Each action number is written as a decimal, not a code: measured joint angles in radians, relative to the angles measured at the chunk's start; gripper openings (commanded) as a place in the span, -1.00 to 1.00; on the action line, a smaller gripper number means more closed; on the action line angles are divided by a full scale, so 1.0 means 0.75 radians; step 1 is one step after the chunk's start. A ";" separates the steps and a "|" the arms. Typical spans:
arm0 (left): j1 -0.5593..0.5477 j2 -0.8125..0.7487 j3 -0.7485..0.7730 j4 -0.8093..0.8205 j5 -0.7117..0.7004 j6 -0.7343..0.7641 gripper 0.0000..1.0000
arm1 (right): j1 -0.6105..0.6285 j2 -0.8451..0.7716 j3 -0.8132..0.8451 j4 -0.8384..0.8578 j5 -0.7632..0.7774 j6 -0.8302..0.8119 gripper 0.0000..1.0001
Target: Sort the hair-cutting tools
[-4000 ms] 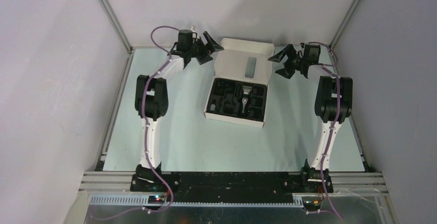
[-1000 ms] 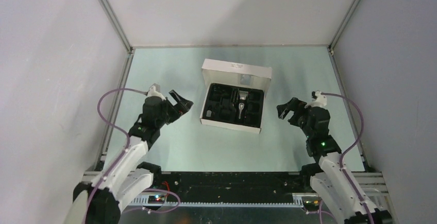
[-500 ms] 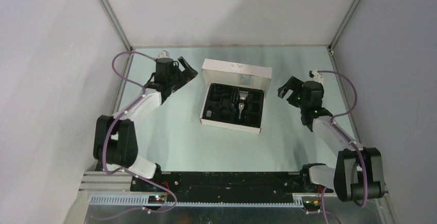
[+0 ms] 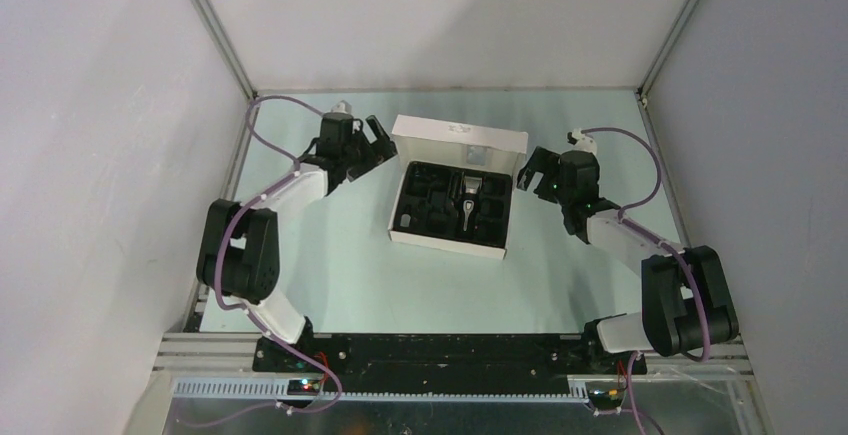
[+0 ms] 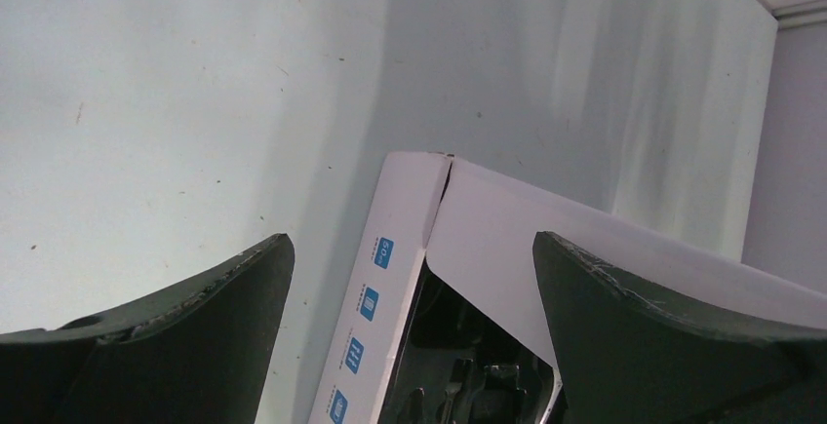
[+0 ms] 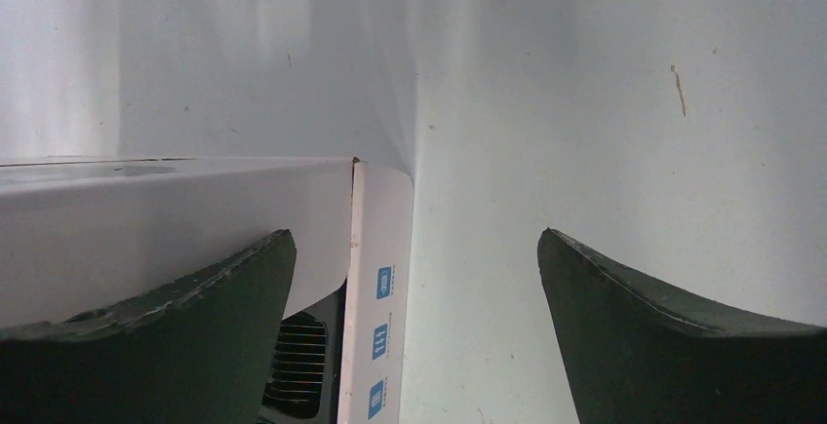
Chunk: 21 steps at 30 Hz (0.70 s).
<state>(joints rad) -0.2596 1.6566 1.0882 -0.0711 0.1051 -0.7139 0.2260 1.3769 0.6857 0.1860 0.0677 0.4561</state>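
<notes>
The white cardboard box [image 4: 458,142] lies open mid-table with its lid standing at the far side. Its black tray holds the black-and-silver hair clipper [image 4: 468,195] and black comb attachments [image 4: 428,203]. My left gripper [image 4: 383,145] is open and empty beside the box's far-left corner, which shows in the left wrist view [image 5: 414,239]. My right gripper [image 4: 531,167] is open and empty beside the box's far-right corner, which shows in the right wrist view [image 6: 380,249]. The coiled cord and stick-brush cannot be made out.
The pale green table [image 4: 330,265] is closed in by white walls on the left, back and right, with metal rails [image 4: 210,30] at the corners. The arm bases stand on a black bar [image 4: 440,350] at the near edge.
The lid, folded back flat four seconds ago, now stands upright. Both arms swung down near the bases, then back out; both open grippers now sit at the box's far corners.
</notes>
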 measured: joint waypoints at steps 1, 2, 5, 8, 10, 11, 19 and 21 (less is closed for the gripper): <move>-0.005 0.000 -0.006 0.009 0.005 0.000 0.99 | 0.002 0.000 0.000 0.000 0.002 -0.004 0.98; -0.007 0.000 -0.014 0.014 0.006 -0.001 0.99 | 0.003 0.000 0.001 0.000 0.004 -0.007 0.99; -0.014 0.000 -0.046 0.023 0.008 -0.001 1.00 | 0.009 0.000 0.001 -0.001 0.007 -0.011 0.99; -0.018 0.000 -0.070 0.024 0.009 -0.001 0.99 | 0.022 0.001 0.001 -0.002 0.010 -0.017 0.99; -0.021 -0.001 -0.082 0.028 0.009 -0.001 0.99 | 0.030 0.001 0.001 -0.006 0.016 -0.019 0.99; -0.022 -0.001 -0.087 0.031 0.009 -0.001 0.99 | 0.034 0.001 0.001 -0.010 0.020 -0.021 0.99; -0.023 -0.009 -0.131 0.045 0.006 -0.002 0.99 | 0.051 0.001 0.002 -0.057 0.054 -0.021 0.99; -0.024 -0.020 -0.156 0.048 0.003 -0.002 0.99 | 0.055 0.001 0.002 -0.077 0.064 -0.021 0.99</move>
<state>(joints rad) -0.2775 1.6413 0.9714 -0.0349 0.1074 -0.7155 0.2672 1.3773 0.6868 0.1284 0.1158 0.4400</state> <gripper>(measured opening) 0.996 0.993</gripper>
